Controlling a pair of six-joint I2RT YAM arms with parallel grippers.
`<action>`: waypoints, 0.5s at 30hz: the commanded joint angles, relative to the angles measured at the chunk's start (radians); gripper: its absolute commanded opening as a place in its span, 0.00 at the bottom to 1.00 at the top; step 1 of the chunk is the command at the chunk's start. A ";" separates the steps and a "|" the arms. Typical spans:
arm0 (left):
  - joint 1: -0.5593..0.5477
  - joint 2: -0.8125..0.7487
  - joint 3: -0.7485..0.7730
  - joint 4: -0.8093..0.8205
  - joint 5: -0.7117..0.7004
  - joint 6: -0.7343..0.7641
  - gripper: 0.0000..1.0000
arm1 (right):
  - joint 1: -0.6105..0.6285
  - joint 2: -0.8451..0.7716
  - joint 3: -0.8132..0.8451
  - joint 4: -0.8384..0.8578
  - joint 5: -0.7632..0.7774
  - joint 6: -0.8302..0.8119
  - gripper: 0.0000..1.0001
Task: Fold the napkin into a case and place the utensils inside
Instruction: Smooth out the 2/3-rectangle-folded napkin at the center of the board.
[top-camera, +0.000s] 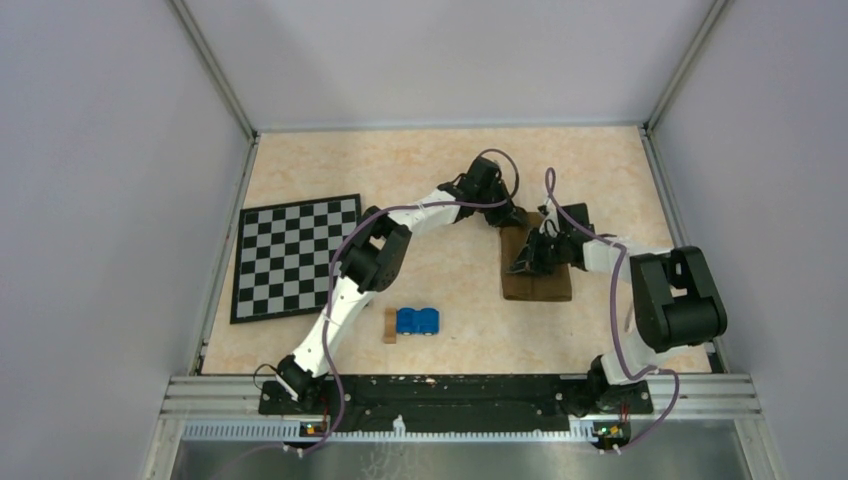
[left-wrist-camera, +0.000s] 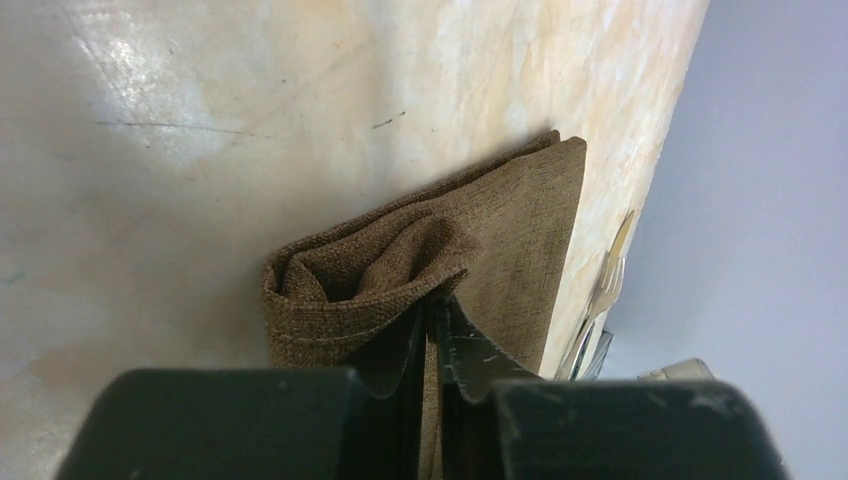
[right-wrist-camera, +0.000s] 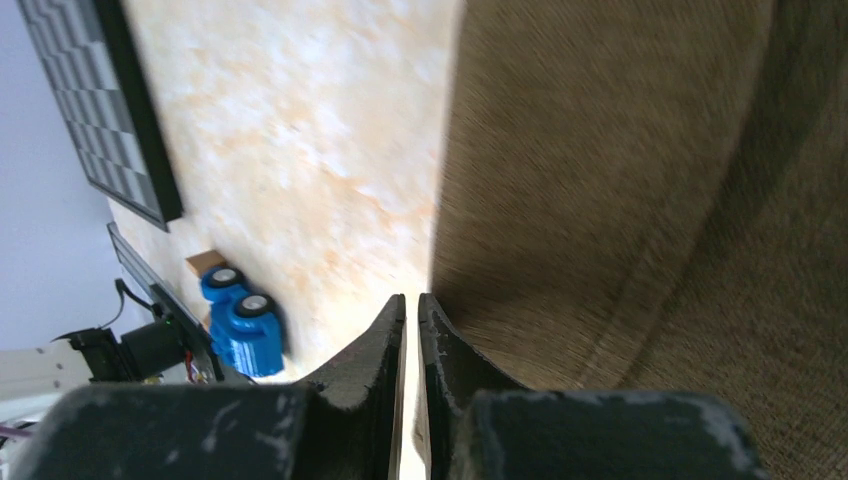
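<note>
The dark brown napkin (top-camera: 537, 272) lies folded into a broad rectangle, the case, right of the table's middle. My left gripper (top-camera: 511, 218) is at its far end, shut on a raised layer of the cloth. In the left wrist view the gripper (left-wrist-camera: 437, 305) pinches the bunched edge of the napkin (left-wrist-camera: 520, 210). My right gripper (top-camera: 527, 262) hovers at the napkin's left edge. In the right wrist view the gripper (right-wrist-camera: 411, 300) is shut and empty beside the cloth (right-wrist-camera: 620, 170). A fork and other metal utensils (left-wrist-camera: 605, 290) lie just beyond the napkin's edge.
A checkered mat (top-camera: 295, 255) lies at the left. A blue toy car (top-camera: 418, 321) and a small tan wooden block (top-camera: 389, 325) sit near the front middle; the car also shows in the right wrist view (right-wrist-camera: 238, 322). Grey walls enclose the table.
</note>
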 joint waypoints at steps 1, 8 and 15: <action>0.008 0.011 -0.001 0.027 0.017 0.034 0.17 | 0.001 -0.025 -0.005 -0.021 0.159 -0.035 0.03; 0.013 -0.127 -0.037 0.019 0.137 0.223 0.76 | -0.010 -0.046 -0.028 -0.012 0.221 -0.027 0.01; 0.047 -0.312 -0.315 0.178 0.190 0.259 0.63 | -0.010 -0.044 -0.032 0.019 0.163 -0.025 0.00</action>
